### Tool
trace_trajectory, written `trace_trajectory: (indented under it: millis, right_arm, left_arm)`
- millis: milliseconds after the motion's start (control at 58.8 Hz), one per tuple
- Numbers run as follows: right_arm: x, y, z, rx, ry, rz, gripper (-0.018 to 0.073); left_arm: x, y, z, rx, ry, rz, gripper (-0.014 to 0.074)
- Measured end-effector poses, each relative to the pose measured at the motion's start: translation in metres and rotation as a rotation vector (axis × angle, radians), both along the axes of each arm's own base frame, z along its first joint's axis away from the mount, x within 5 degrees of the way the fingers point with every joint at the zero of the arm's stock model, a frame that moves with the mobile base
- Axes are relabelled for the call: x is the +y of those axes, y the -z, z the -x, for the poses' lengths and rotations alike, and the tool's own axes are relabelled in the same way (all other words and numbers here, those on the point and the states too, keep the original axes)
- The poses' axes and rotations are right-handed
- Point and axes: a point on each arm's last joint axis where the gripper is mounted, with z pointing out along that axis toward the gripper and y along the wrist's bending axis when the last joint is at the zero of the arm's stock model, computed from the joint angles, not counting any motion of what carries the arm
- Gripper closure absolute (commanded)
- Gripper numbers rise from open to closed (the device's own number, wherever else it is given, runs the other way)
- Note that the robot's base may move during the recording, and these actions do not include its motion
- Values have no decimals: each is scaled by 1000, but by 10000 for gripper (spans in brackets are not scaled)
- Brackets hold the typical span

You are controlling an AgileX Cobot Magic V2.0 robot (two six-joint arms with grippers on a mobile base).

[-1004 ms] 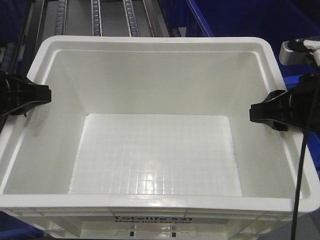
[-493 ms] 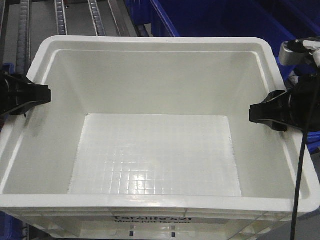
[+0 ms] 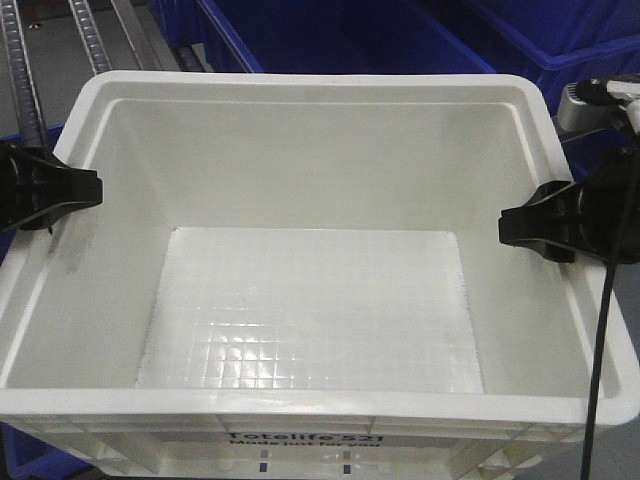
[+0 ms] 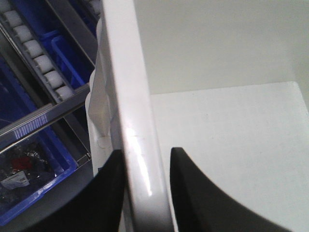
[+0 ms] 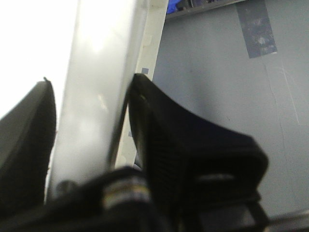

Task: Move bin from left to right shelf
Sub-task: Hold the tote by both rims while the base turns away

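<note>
The bin (image 3: 300, 90), a large empty white tote with black print on its near side, fills the front view. My left gripper (image 3: 88, 190) is shut on its left rim, one finger inside the wall and one outside. My right gripper (image 3: 512, 226) is shut on the right rim the same way. In the left wrist view the black fingers of the left gripper (image 4: 147, 153) straddle the glossy rim of the bin (image 4: 128, 87). In the right wrist view the right gripper (image 5: 91, 86) clamps the bin's rim (image 5: 99, 58).
Dark blue bins (image 3: 330, 35) stand behind the tote. Roller rails (image 3: 22, 70) show at the top left. The left wrist view has rollers (image 4: 41, 63) and a blue bin (image 4: 29, 162) below. Grey floor (image 5: 231, 72) lies under the right side. A black cable (image 3: 600, 340) hangs at the right.
The background has slid leftward: the roller rails have moved from the top centre to the far left, and the blue bins now fill the space behind. Tote and grippers keep their places in view.
</note>
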Motion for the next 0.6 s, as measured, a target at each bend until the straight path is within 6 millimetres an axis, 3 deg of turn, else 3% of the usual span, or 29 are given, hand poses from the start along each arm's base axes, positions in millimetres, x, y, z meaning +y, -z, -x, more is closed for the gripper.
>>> trace_trajectory:
  millis: [595]
  right_arm:
    - [0,0,0,0,0,0,564]
  left_arm:
    - [0,0,0,0,0,1,603]
